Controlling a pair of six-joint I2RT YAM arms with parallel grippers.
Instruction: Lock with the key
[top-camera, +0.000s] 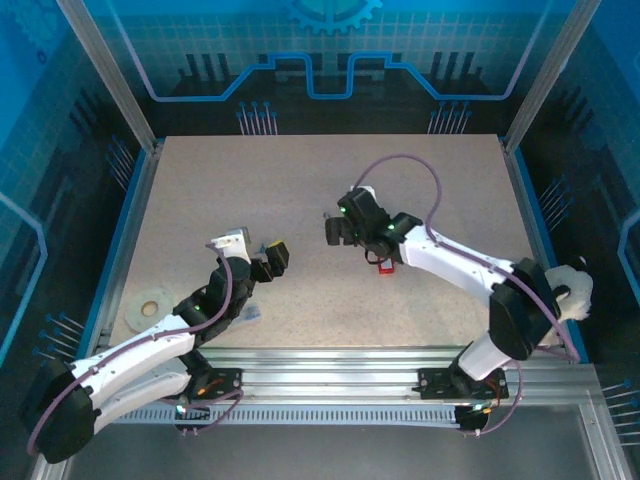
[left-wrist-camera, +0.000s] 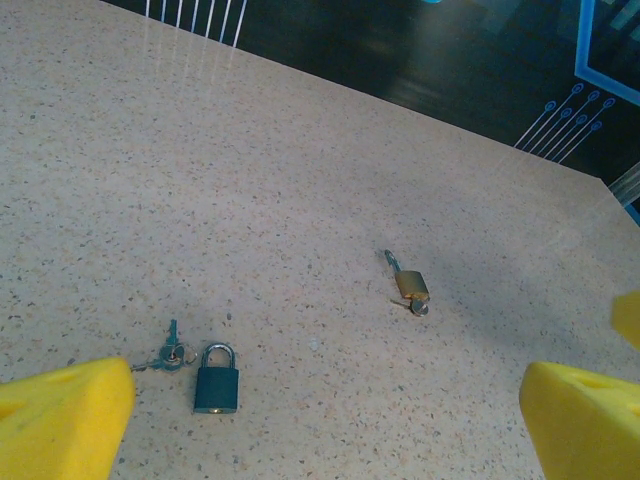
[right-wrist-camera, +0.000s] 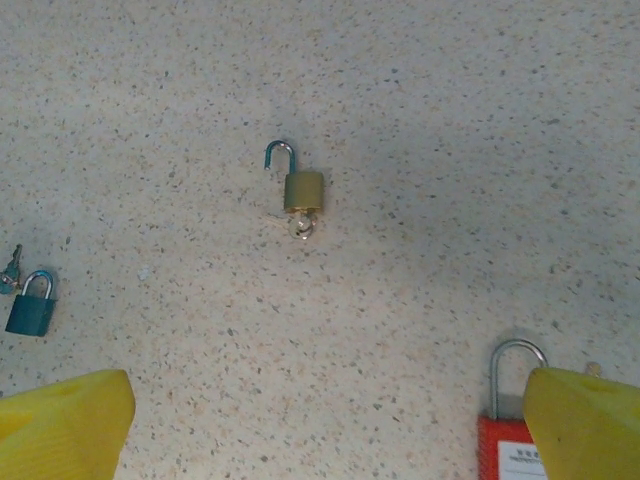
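The speckled beige table (left-wrist-camera: 300, 150) carries a small teal padlock (left-wrist-camera: 216, 380) with the key (left-wrist-camera: 172, 351) just beside it, a brass padlock (right-wrist-camera: 302, 188) lying apart with its shackle swung open, a red padlock (right-wrist-camera: 502, 445), and a white tape roll (top-camera: 152, 303) near the left edge.

No text is reading clearly anywhere. The red padlock with a silver metal shackle (right-wrist-camera: 500, 435), lying right of centre on the speckled counter (right-wrist-camera: 400, 150), is carrying a white label (right-wrist-camera: 512, 458) with print too small to read.
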